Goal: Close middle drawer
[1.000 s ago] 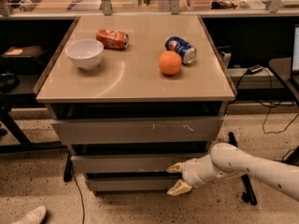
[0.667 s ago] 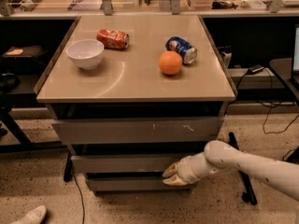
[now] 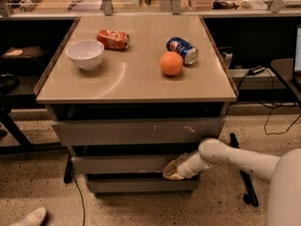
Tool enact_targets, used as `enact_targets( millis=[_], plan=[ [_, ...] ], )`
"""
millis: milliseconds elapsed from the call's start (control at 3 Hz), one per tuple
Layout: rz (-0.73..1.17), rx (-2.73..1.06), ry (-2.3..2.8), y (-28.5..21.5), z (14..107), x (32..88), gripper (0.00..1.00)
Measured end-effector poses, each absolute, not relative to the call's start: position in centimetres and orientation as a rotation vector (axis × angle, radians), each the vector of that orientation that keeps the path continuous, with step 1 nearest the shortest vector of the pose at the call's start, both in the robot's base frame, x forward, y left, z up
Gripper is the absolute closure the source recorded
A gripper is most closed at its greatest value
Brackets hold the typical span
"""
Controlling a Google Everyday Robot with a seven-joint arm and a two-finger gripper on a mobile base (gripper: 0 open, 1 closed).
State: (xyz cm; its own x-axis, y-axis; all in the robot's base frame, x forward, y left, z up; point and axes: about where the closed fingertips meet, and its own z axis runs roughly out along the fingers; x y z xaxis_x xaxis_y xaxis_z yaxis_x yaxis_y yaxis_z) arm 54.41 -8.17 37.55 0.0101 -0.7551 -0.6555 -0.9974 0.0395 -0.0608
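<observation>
The middle drawer [image 3: 117, 164] is the plain grey-brown front under the scratched drawer front [image 3: 136, 132]. It stands only a little forward of the cabinet, with a dark gap above it. My gripper [image 3: 171, 171] is at the right part of that front, pressed against it, at the end of my white arm [image 3: 225, 157], which comes in from the lower right. The narrower lowest panel [image 3: 141, 185] sits just below the gripper.
On the table top [image 3: 131, 86] lie a white bowl [image 3: 85, 54], a red can [image 3: 113, 39] on its side, an orange [image 3: 171, 63] and a blue can [image 3: 182, 50] on its side. Cables [image 3: 263, 107] run at the right. A shoe [image 3: 30, 217] lies at the lower left.
My gripper and arm have moved left and inward against the middle drawer front, but the drawer has not visibly moved.
</observation>
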Motion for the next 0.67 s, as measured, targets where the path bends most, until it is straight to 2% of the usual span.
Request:
enact_targets(
  millis=[333, 667],
  plan=[
    [0.595, -1.755, 1.787, -8.8, 39.2, 52.8, 0.63],
    [0.659, -1.791, 1.707, -9.6, 43.8, 46.9, 0.65]
  ],
)
